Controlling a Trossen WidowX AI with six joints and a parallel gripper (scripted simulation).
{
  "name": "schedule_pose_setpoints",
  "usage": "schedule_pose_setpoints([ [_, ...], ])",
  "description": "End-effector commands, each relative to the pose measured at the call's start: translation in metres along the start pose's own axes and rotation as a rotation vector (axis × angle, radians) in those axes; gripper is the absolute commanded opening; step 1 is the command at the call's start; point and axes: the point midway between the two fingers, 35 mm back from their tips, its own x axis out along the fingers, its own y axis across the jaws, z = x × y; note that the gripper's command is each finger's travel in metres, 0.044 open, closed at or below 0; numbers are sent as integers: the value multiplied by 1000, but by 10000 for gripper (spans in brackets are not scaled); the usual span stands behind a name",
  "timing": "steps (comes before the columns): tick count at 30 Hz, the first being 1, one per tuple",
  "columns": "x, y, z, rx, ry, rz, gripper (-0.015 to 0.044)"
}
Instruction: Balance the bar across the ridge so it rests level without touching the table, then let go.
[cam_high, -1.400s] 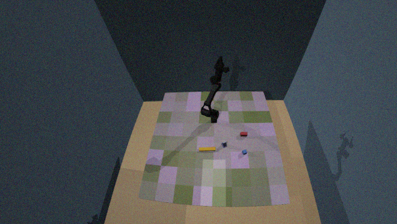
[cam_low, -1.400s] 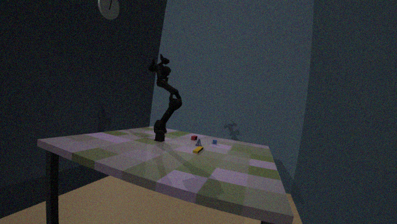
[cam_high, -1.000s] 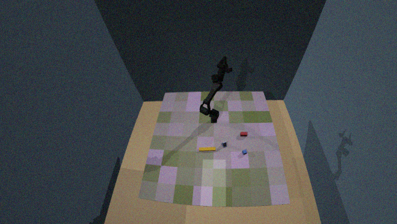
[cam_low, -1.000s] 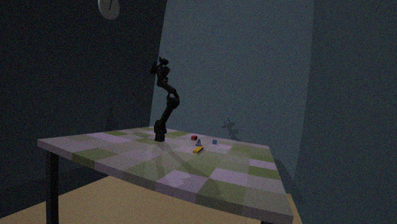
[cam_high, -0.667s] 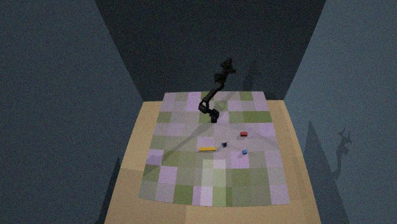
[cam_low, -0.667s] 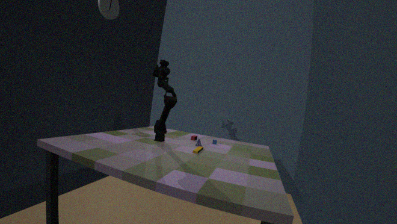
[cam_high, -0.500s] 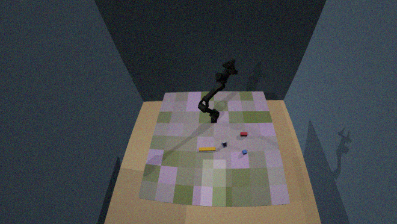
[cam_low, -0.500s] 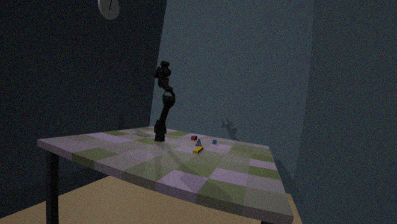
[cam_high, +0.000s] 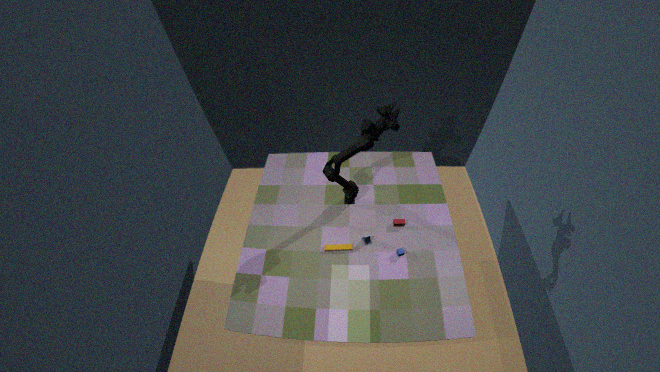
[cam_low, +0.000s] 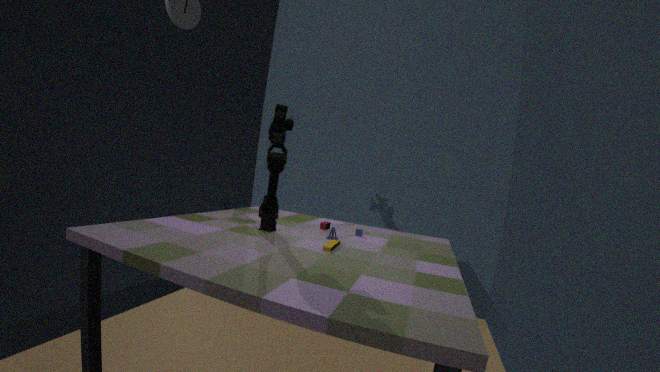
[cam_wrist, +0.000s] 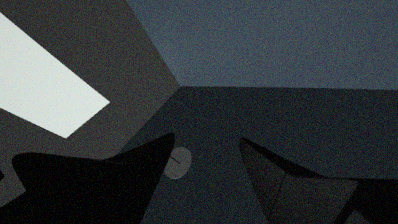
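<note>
The yellow bar (cam_high: 338, 247) (cam_low: 331, 245) lies flat on the table. The ridge, a small dark blue-grey peaked piece (cam_high: 367, 240) (cam_low: 332, 233), stands on the table just right of the bar in the top view, apart from it. My gripper (cam_wrist: 206, 139) is open and empty, raised high above the table and far from both; its fingertips stand apart in the wrist view, with only walls and a clock between and beyond them. In the exterior view the fingers are too dark to make out.
A red block (cam_high: 399, 222) (cam_low: 325, 225) and a blue block (cam_high: 400, 252) (cam_low: 359, 232) lie on the patchwork table top (cam_high: 305, 292) (cam_low: 225, 252), to the right of the ridge in the top view. A round clock (cam_low: 185, 12) (cam_wrist: 182, 162) hangs on the wall.
</note>
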Motion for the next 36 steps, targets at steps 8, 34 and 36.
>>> schedule_pose_setpoints([
  [8,2,-27,46,-139,-113,-101,315],
  [34,-39,-81,201,-306,-527,-425,315],
  [36,-45,-82,212,-317,-561,-446,315],
])
